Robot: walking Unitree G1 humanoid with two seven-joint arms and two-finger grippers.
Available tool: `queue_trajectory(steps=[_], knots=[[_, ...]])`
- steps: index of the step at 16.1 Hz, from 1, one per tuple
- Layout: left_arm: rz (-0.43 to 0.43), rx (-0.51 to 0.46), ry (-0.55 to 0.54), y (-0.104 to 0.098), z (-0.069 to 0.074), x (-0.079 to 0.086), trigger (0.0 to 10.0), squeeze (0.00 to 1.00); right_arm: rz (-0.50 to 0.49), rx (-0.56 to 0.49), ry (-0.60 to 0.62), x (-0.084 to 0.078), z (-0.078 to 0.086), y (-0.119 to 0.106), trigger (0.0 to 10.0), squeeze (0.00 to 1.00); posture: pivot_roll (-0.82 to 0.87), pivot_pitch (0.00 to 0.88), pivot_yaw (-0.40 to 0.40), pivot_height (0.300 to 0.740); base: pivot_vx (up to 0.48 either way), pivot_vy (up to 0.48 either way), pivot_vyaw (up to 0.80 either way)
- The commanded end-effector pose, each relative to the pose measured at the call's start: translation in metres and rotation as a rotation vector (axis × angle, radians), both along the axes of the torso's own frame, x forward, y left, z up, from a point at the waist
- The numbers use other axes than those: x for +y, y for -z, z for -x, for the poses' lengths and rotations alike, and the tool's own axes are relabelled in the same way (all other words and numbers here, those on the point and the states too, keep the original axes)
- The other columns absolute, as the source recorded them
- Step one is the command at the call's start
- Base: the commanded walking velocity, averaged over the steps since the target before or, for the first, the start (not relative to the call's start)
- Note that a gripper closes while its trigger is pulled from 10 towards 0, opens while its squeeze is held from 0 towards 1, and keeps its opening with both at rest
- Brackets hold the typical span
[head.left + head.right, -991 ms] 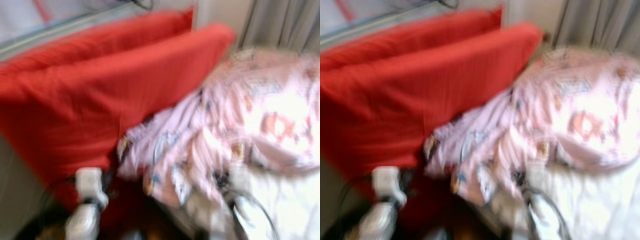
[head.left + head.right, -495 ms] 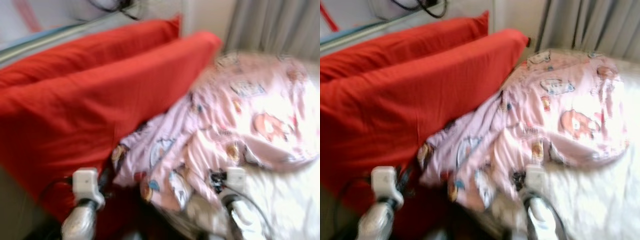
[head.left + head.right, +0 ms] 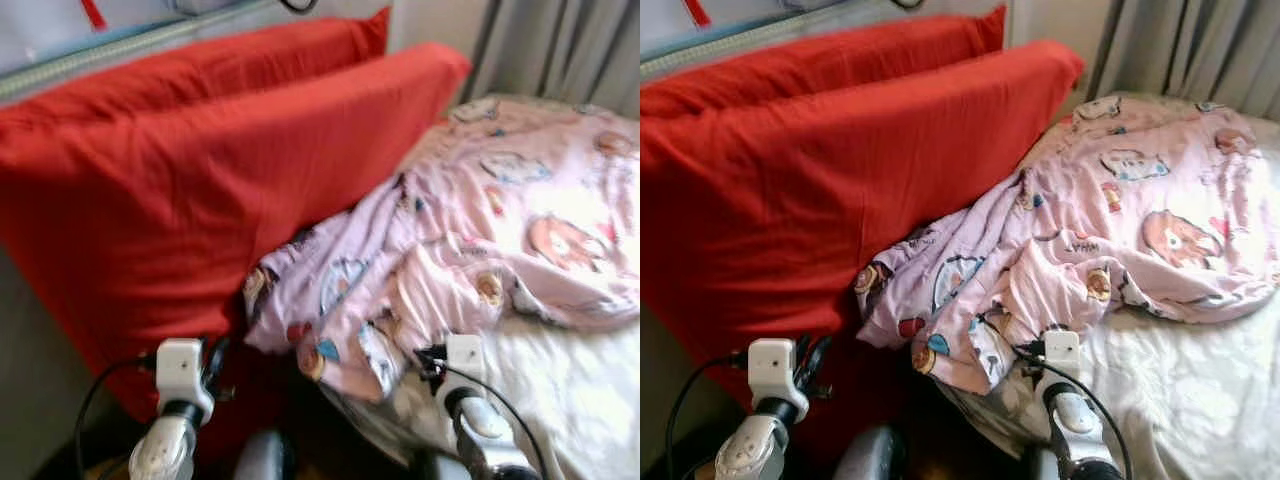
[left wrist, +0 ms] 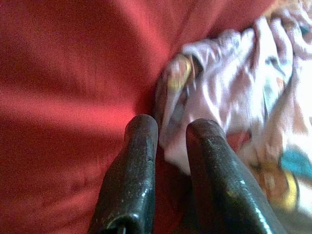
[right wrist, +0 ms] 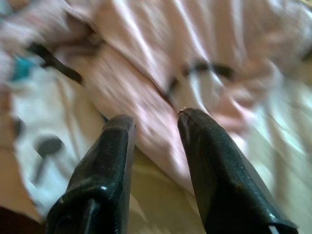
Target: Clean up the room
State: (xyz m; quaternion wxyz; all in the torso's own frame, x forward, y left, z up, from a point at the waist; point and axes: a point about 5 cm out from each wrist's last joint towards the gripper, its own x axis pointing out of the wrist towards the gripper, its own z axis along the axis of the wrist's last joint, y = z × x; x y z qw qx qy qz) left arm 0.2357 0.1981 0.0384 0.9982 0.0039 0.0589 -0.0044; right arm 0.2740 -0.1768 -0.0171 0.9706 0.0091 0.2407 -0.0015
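Observation:
A crumpled pink blanket [image 3: 1110, 230] with cartoon prints lies across the bed, its bunched edge against a large red pillow [image 3: 840, 180]. A second red pillow [image 3: 840, 60] stands behind the first. Both arms are held low in front of me. My left gripper [image 4: 171, 129] points at the seam where the red pillow meets the blanket's edge, its fingers a narrow gap apart with nothing between them. My right gripper [image 5: 156, 122] hovers just over the blanket's near folds, slightly open and holding nothing.
A white sheet [image 3: 1200, 390] covers the mattress to the right of the blanket. Grey curtains [image 3: 1180, 50] hang at the back right. A grey rail [image 3: 740, 30] runs along the wall behind the pillows. Black cables loop from both wrists.
The picture has sharpened and shifted a little as the camera moved. Both arms keep their low position in front, and the blanket and pillows lie as before.

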Motion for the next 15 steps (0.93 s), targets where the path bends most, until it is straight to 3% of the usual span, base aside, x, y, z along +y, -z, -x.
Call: queue_trajectory(steps=[1, 5, 6, 10, 11, 12, 15], knots=[[0.006, -0.009, 0.012, -0.004, 0.000, -0.003, 10.0, 0.00, 0.005, 0.018, 0.005, 0.000, 0.001, 0.002, 10.0, 0.00, 0.11, 0.119, 0.033, 0.587, 0.000, 0.000, 0.00], [0.006, 0.013, -0.004, -0.003, 0.016, -0.002, 10.0, 0.00, 0.041, 0.018, 0.061, -0.014, -0.010, -0.008, 10.0, 0.00, 0.13, 0.149, 0.030, 0.587, 0.000, 0.000, 0.00], [0.004, 0.019, -0.008, -0.004, 0.019, -0.001, 10.0, 0.00, 0.057, 0.013, 0.079, -0.018, -0.015, -0.012, 10.0, 1.00, 0.14, 0.162, 0.031, 0.587, 0.000, 0.000, 0.00], [0.000, 0.026, -0.011, -0.008, 0.026, 0.000, 10.0, 0.00, 0.097, -0.021, 0.068, -0.020, -0.030, -0.026, 10.0, 1.00, 0.15, 0.185, 0.037, 0.587, 0.000, 0.000, 0.00], [-0.001, 0.030, -0.010, -0.009, 0.027, 0.000, 10.0, 0.00, 0.117, -0.028, 0.023, -0.018, -0.034, -0.030, 10.0, 0.86, 0.15, 0.188, 0.037, 0.587, 0.000, 0.000, 0.00], [-0.002, 0.031, -0.010, -0.010, 0.029, 0.000, 10.0, 0.00, 0.127, -0.029, -0.005, -0.016, -0.035, -0.031, 10.0, 0.00, 0.16, 0.198, 0.038, 0.587, 0.000, 0.000, 0.00], [-0.005, 0.037, -0.015, -0.015, 0.035, 0.001, 10.0, 0.00, 0.119, -0.018, -0.041, -0.013, -0.039, -0.034, 10.0, 0.00, 0.18, 0.215, 0.036, 0.587, 0.000, 0.000, 0.00]])
